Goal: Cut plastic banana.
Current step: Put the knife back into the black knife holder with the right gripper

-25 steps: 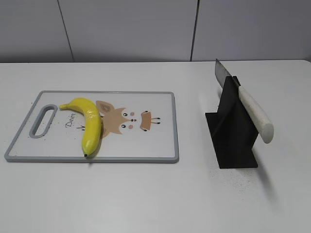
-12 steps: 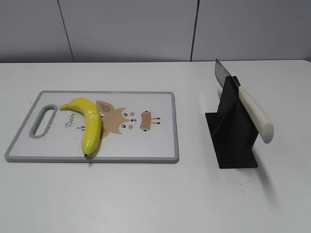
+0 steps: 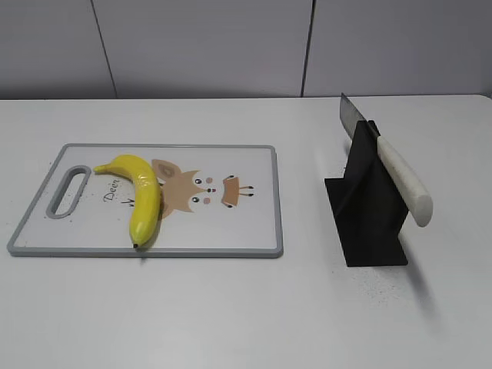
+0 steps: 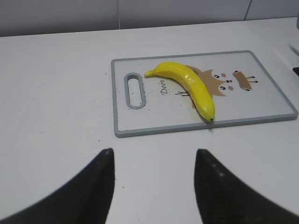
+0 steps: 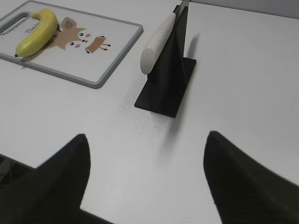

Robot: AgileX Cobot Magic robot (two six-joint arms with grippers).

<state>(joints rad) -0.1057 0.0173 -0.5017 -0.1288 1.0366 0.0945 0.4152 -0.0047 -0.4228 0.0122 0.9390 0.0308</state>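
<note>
The plastic banana (image 3: 141,194) is glossy yellow, curved and whole, with a dark tip. It lies on the left half of the cutting board (image 3: 238,231). It also shows in the left wrist view (image 4: 189,86) and the right wrist view (image 5: 36,31). A knife with a white handle (image 3: 406,182) rests in a black stand (image 3: 369,223) to the right of the board. My left gripper (image 4: 153,156) is open and empty, short of the board's near edge. My right gripper (image 5: 145,142) is open and empty, short of the stand (image 5: 166,79). Neither gripper shows in the exterior view.
The board (image 4: 261,100) has a grey rim, a handle slot (image 3: 68,191) at its left end and a cartoon deer print. The white table (image 3: 231,315) carries small dark specks near the stand. A grey panelled wall stands behind.
</note>
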